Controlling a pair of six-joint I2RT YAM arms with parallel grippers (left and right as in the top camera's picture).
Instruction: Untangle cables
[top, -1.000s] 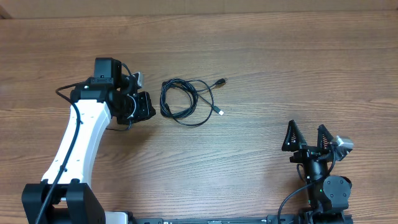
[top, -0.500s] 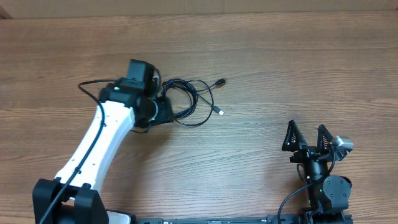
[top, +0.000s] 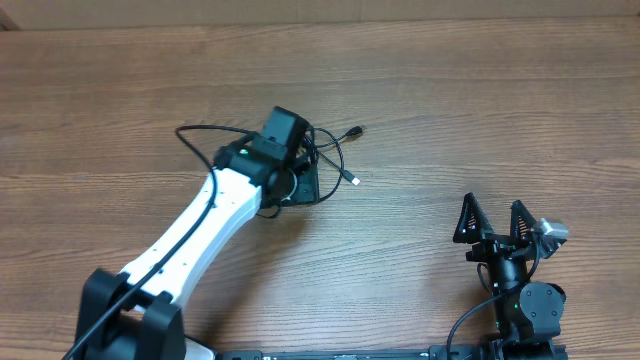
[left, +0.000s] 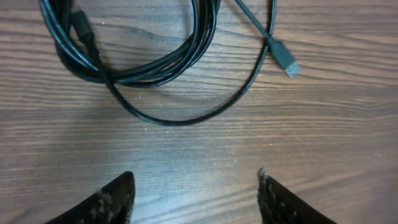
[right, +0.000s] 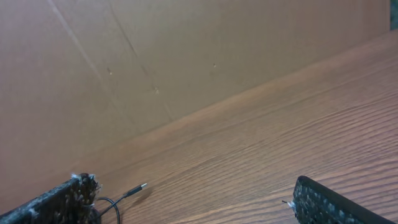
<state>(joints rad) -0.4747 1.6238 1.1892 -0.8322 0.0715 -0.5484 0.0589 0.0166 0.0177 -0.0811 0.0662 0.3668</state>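
A black cable lies in a loose coil (left: 155, 67) on the wooden table, with one plug (left: 285, 59) at the end of a wide loop. Seen from overhead, my left arm covers most of the coil, and only its right loops (top: 338, 158) and two plug ends show. My left gripper (top: 300, 183) hovers over the coil's near side. In the left wrist view that gripper (left: 196, 186) is open, with bare wood between its fingers and the cable just ahead of them. My right gripper (top: 493, 220) stands open and empty at the front right, far from the cable.
In the right wrist view the gripper (right: 193, 205) looks across the wooden table towards a brown cardboard wall (right: 186, 56) at the back. One cable plug (right: 134, 190) shows low on the left. A loop of the cable arcs beside it.
My left arm has swung right, from beside the coil to over it, and its jaws have opened from nearly shut. The cable and the right arm have not moved.
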